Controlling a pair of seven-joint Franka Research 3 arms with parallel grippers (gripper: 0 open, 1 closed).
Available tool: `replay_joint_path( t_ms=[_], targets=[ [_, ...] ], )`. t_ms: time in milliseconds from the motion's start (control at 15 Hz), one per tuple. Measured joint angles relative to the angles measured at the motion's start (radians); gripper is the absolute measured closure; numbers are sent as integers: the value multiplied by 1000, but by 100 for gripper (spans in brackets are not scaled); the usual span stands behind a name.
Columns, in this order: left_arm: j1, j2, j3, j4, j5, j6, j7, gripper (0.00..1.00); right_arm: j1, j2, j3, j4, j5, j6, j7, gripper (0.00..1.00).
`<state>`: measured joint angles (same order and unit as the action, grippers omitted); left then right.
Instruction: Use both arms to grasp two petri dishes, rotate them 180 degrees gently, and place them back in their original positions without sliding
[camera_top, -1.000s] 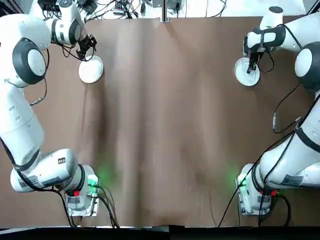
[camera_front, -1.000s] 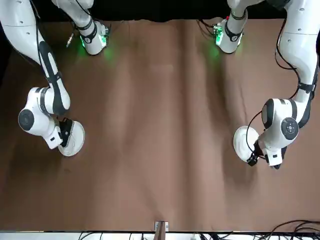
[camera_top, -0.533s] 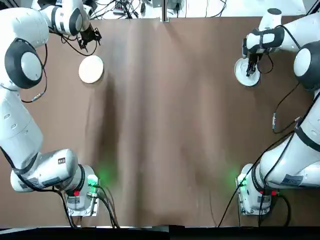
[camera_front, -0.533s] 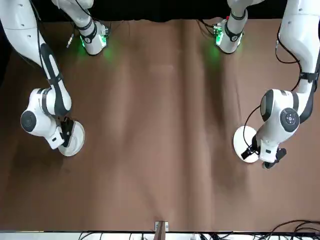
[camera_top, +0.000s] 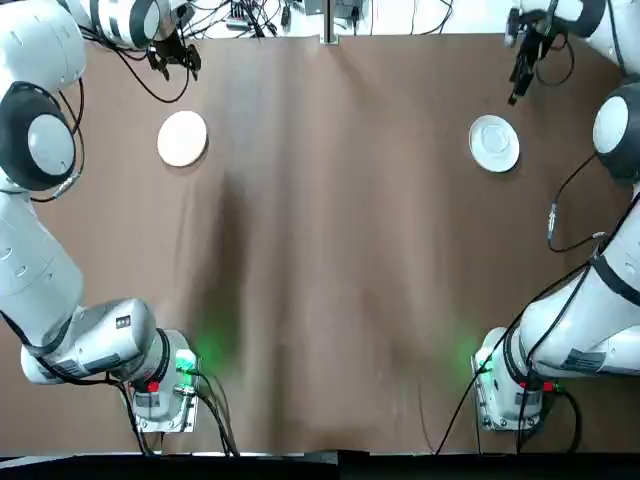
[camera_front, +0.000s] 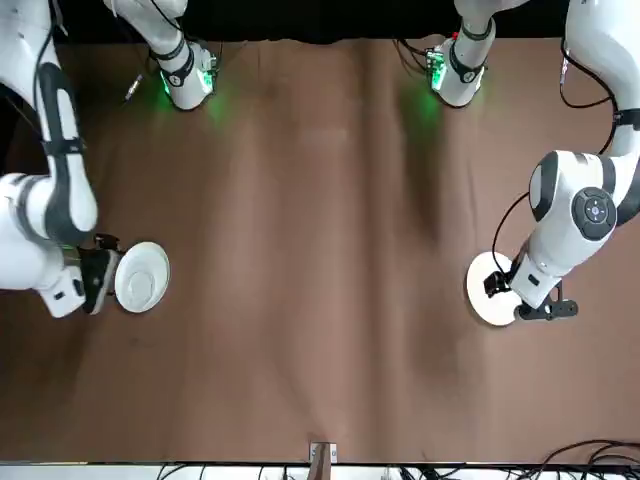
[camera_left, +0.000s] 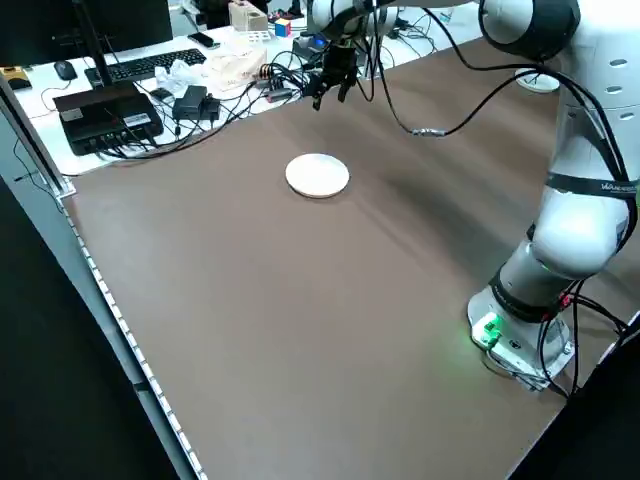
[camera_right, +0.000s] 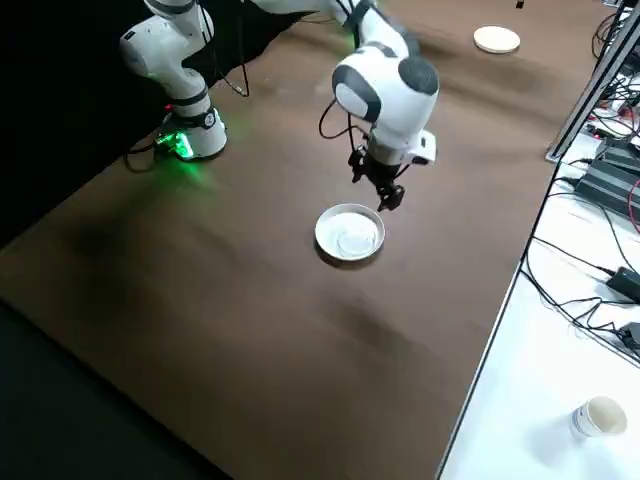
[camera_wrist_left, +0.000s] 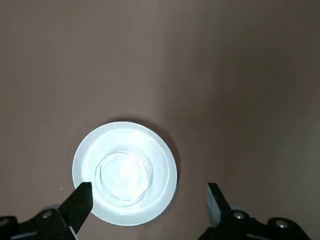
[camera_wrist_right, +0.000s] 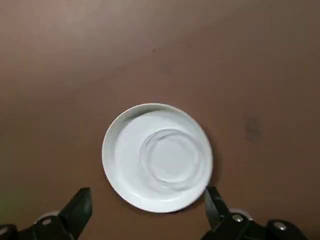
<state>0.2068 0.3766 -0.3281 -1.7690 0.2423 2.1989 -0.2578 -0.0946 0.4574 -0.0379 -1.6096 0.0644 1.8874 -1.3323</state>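
Dishes (camera_top: 182, 139) (camera_top: 494, 144) | clear ringed pieces inside (camera_wrist_left: 124, 176) (camera_wrist_right: 174, 156) | both grippers' fingers (camera_wrist_left: 80, 205) (camera_wrist_right: 80, 210) spread

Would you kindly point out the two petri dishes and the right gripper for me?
Left petri dish (camera_top: 182, 139): top view, its middle.
Right petri dish (camera_right: 350, 233): right side view, its inside.
Right gripper (camera_wrist_right: 149, 202): right wrist view, between its fingertips.

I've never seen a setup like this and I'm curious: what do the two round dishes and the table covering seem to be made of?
Both dishes, left and right, look like smooth, glossy white ceramic or plastic, judging by their highlights; each holds a clear ring, perhaps plastic or glass. The covering seems matte brown sheet, with soft ripples.
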Motion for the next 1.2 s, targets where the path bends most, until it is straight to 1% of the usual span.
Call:
replay_joint_path(
  t_ms=[200, 333, 533, 667, 800, 867, 1067, 1133, 1200],
  targets=[
    [0, -3, -5, 58, 0, -64, 29, 0, 4, -1, 4, 51, 2, -6, 84, 0],
    [1, -5, -5, 100, 0, -106, 80, 0, 9, -1, 5, 91, 8, -6, 120, 0],
    [10, -5, -5, 137, 0, -122, 171, 0, 13, -1, 6, 134, 19, -8, 235, 0],
    [15, -5, -5, 154, 0, -137, 215, 0, 13, -1, 7, 156, 24, -12, 337, 0],
    [15, -5, -6, 179, 0, -172, 238, 0, 16, -4, 10, 184, 25, -22, 488, 0],
    [15, -6, -7, 202, -1, -209, 257, 0, 36, -10, 12, 226, 25, -87, 626, 0],
    [13, -16, -3, 224, -34, -249, 292, 0, 79, -24, 14, 294, 25, -222, 861, 0],
    [7, -28, 11, 226, -51, -270, 306, 0, 93, -33, 14, 316, 24, -253, 923, 0],
    [-14, -44, 42, 227, -73, -288, 324, 0, 104, -44, 14, 337, 24, -281, 973, 0]
  ],
)
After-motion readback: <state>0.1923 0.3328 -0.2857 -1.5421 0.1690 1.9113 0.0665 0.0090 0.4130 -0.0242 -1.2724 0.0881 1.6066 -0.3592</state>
